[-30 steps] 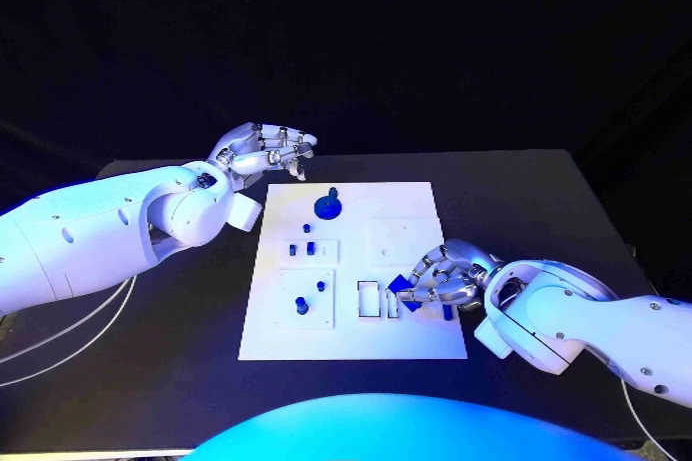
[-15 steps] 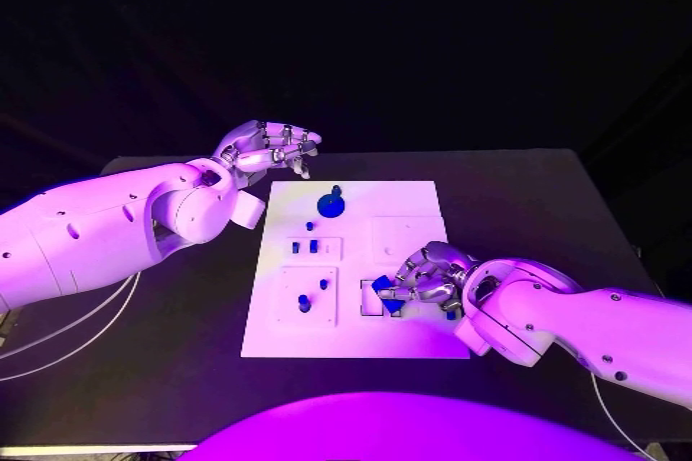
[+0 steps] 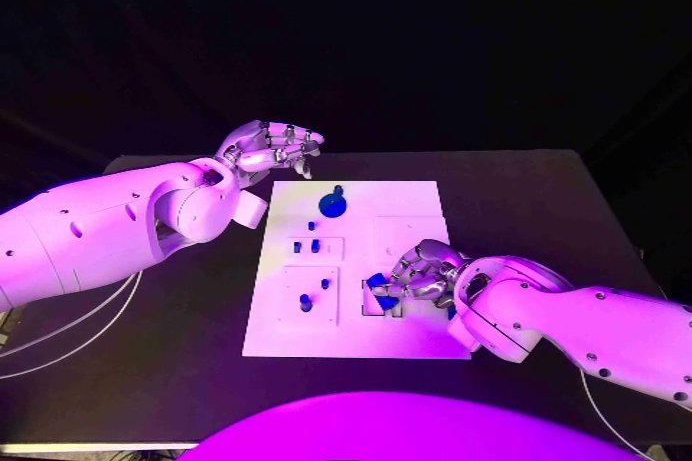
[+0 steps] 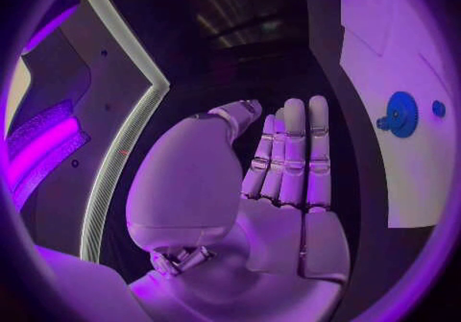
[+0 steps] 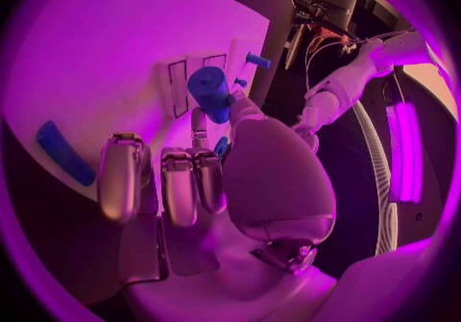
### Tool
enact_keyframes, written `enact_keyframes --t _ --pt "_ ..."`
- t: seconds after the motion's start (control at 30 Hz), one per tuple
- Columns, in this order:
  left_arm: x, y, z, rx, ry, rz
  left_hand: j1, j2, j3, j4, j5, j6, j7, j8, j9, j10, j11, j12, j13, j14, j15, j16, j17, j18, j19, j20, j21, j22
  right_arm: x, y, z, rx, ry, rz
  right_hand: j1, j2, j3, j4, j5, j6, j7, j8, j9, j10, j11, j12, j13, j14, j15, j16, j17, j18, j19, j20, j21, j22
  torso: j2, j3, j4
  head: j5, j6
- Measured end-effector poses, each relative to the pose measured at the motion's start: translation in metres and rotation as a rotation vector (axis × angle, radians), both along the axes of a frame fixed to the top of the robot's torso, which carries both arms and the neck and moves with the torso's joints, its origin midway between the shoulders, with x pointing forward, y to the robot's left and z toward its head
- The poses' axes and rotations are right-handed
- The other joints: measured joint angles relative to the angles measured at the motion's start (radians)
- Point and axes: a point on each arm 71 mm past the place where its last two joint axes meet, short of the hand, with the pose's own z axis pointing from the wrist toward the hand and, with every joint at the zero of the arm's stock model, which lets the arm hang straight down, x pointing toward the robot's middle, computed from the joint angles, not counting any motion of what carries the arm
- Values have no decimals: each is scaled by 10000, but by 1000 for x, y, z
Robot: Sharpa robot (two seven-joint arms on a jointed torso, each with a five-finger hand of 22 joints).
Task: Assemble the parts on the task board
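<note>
The white rectangular task board lay flat in the middle of the black table, and every place below is given from this board. At its near right part, the right silver hand was low over the board with its fingers curled inward, and it held a blue cylindrical part at its fingertips, just above the narrow dark slots of the board. In the right wrist view, the hand pinched a blue part close to the same slots, and one long blue bar lay flat on the board apart from the hand. At the near left part of the board a small blue peg stood in a square plate. Further, near the board's middle, two small blue pegs stood side by side. At the far end a round blue gear with a knob sat on the board. Beyond the far left corner, off the board, the left silver hand hovered above the table, holding nothing; in the head view its fingers looked bent, while in the left wrist view the fingers lay straight and together
</note>
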Motion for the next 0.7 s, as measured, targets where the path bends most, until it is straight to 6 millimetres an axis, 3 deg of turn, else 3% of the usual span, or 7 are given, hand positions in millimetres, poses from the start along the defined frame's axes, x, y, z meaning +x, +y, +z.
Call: enact_keyframes --t 0.33,0.7 --pt "0 0 0 22 23 0 0 0 0 0 0 0 0 0 0 0 0 0 1 0 0 0 0 0 0 0 0 1 -2 2 0 -250 80 395 -198 16 -28 28 -1 98 -94 2 -13 0 0 0 0 0 0 0 -1 0 -15 -15 -42 -1 -7 -1 0 36 0" --pt "0 1 0 45 39 9 0 0 0 0 0 0 0 0 0 0 0 0 -11 1 0 0 -1 1 0 -1 -56 -28 -2 2 -1 -390 26 475 -584 32 -21 34 7 353 -317 43 87 0 0 0 8 0 0 0 -3 0 -15 -14 -42 -2 -1 -6 12 53 0"
